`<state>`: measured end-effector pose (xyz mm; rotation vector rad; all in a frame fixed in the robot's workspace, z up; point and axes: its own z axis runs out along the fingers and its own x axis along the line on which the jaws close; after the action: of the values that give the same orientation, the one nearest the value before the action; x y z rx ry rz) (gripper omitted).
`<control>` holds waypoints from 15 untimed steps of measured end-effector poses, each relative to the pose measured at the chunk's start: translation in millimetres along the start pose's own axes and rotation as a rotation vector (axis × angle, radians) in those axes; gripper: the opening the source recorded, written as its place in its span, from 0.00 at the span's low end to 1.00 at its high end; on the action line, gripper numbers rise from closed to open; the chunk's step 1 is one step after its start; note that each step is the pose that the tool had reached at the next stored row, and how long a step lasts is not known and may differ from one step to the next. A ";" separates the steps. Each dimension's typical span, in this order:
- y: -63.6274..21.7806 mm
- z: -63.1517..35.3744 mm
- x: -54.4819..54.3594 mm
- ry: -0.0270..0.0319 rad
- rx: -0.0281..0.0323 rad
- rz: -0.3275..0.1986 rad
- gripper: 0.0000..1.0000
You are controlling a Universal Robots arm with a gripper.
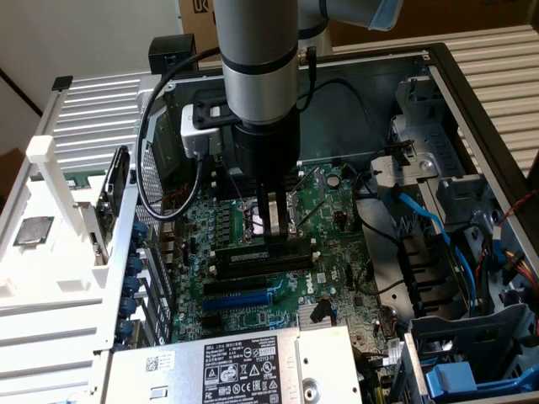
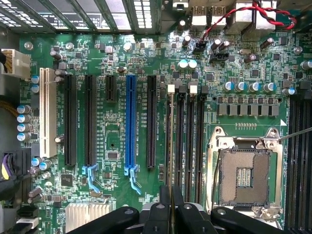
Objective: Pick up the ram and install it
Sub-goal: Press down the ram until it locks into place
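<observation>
The ram (image 2: 169,146) shows edge-on in the wrist view as a thin dark strip running out from between my fingers. In the exterior view the ram (image 1: 253,251) is a dark stick with a pale label, lying just under the fingertips. My gripper (image 1: 271,231) hangs straight down over the motherboard, shut on the ram's upper edge; in the wrist view the gripper (image 2: 170,204) has its fingers pressed close together. The stick runs parallel to the black memory slots (image 2: 190,141) beside the bare processor socket (image 2: 243,170). Whether it sits in a slot I cannot tell.
The open case holds black expansion slots and a blue expansion slot (image 2: 130,122). A silver power supply (image 1: 236,362) lies at the near edge. Blue cables (image 1: 438,227) and drive cages fill the exterior view's right. A square processor chip (image 1: 34,229) rests on the white rack outside the case.
</observation>
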<state>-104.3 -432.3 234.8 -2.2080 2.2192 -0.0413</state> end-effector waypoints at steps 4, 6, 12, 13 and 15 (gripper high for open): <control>0.0 0.4 0.1 -0.0004 0.0003 0.003 0.13; 0.0 0.6 0.2 -0.0003 0.0002 0.003 0.13; 0.0 1.8 0.2 -0.0003 0.0002 0.003 0.13; 0.0 2.1 0.2 -0.0004 0.0002 0.003 0.13; 0.0 2.5 0.2 -0.0004 0.0002 0.003 0.13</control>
<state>-104.3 -432.5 232.3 -2.2041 2.2223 -0.0411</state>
